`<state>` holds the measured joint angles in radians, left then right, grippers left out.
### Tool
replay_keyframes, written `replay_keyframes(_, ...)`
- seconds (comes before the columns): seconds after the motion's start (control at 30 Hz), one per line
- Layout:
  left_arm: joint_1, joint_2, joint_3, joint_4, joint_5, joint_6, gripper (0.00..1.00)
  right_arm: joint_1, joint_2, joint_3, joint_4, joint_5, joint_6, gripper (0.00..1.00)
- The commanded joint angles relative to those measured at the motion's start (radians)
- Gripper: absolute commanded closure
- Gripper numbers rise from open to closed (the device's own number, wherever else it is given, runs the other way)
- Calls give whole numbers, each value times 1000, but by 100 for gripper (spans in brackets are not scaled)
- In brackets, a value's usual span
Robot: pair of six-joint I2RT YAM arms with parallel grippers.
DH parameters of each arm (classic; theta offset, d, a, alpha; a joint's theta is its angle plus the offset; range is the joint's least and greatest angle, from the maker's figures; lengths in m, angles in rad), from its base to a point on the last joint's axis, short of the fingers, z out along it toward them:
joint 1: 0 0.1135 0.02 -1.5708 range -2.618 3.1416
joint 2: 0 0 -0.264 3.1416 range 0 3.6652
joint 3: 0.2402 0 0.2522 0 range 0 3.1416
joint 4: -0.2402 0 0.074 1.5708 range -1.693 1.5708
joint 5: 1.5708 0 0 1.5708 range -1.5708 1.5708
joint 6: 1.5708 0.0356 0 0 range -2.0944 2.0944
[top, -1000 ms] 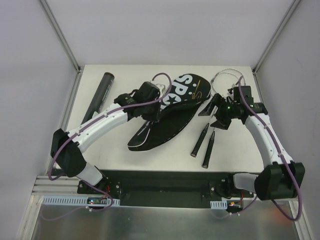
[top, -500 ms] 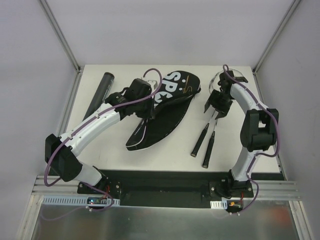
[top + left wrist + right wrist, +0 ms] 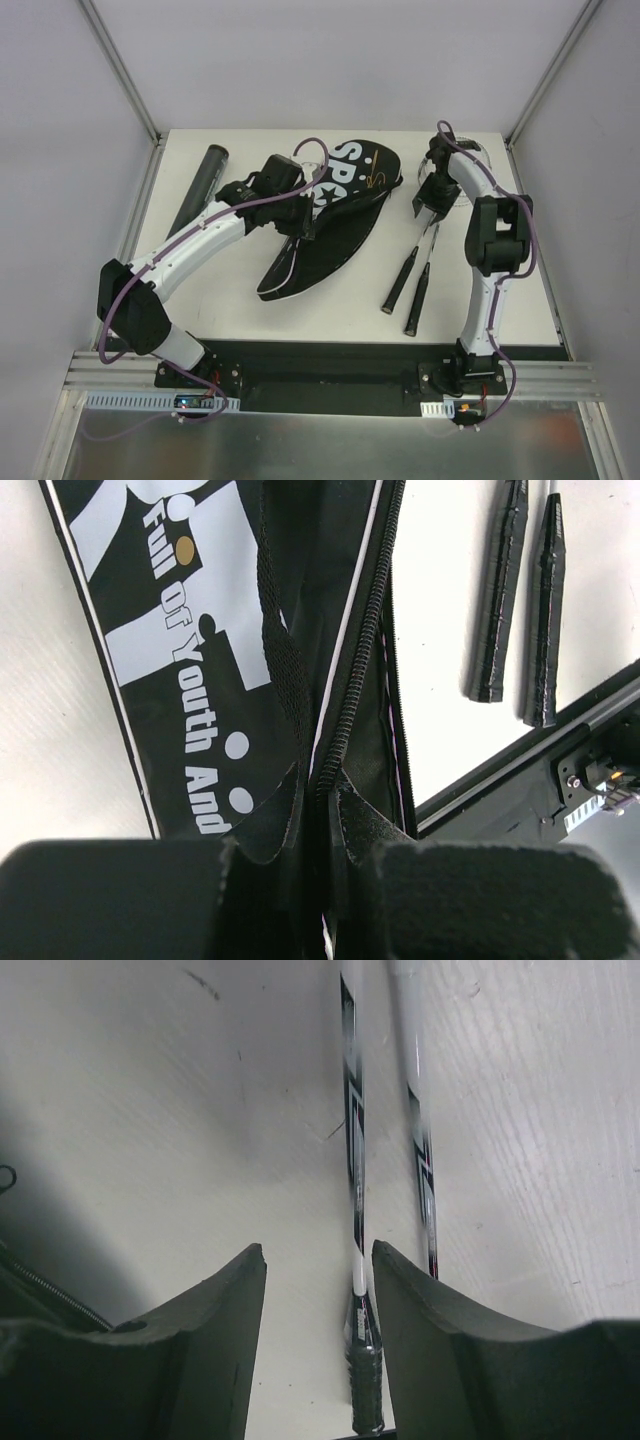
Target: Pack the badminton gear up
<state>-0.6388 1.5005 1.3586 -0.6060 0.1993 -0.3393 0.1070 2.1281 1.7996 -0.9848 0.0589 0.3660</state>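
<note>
The black bag (image 3: 345, 205) lettered SPORT lies at the table's middle, its zipper edge (image 3: 350, 670) open. My left gripper (image 3: 298, 220) (image 3: 325, 815) is shut on the bag's opening edge. Two rackets lie right of the bag, their black handles (image 3: 400, 285) (image 3: 500, 590) toward me and their heads (image 3: 455, 155) at the far right. My right gripper (image 3: 430, 208) (image 3: 318, 1255) hangs over the shafts. Its jaws stand apart, with one shaft (image 3: 354, 1160) between them near the right finger (image 3: 410, 1300). The second shaft (image 3: 424, 1175) runs just outside. A long black tube (image 3: 200, 188) lies at the far left.
The table's black front rail (image 3: 560, 740) runs close in front of the racket handles. Metal posts (image 3: 120, 70) and white walls enclose the table on the left, right and back.
My right arm has swung in over the racket shafts near the heads, and its jaws have narrowed around one shaft. The left gripper has kept its hold on the bag, which shifted slightly.
</note>
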Motion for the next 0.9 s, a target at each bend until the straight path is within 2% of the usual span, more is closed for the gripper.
replay_keyframes(0.0,18,0,31,37,57,28,100,-6,36,58,-46,73,25,49)
replay_keyframes(0.17,18,1,31,38,-3,0,100,-6,72,37,24,64,27,48)
replay_keyframes(0.27,18,1,30,37,-2,-32,100,-6,90,47,37,94,28,50)
replay_keyframes(0.3,18,-2,28,37,0,-36,100,-6,89,38,52,96,31,51)
replay_keyframes(0.33,18,-6,25,38,5,-50,100,-4,84,24,93,94,31,59)
replay_keyframes(0.43,18,-10,20,37,-8,-59,100,-13,95,-2,124,107,39,66)
replay_keyframes(0.6,18,-22,16,35,-29,-56,100,-16,107,-17,133,116,40,68)
replay_keyframes(0.7,18,-19,28,32,-37,-56,100,-18,93,-43,170,119,31,78)
replay_keyframes(0.73,18,-14,31,26,-43,-59,100,-23,105,-28,164,107,13,95)
replay_keyframes(0.77,18,-10,36,22,-44,-60,100,-27,113,-13,149,99,8,99)
replay_keyframes(0.87,18,0,48,9,-49,-64,100,-30,133,62,58,76,-25,99)
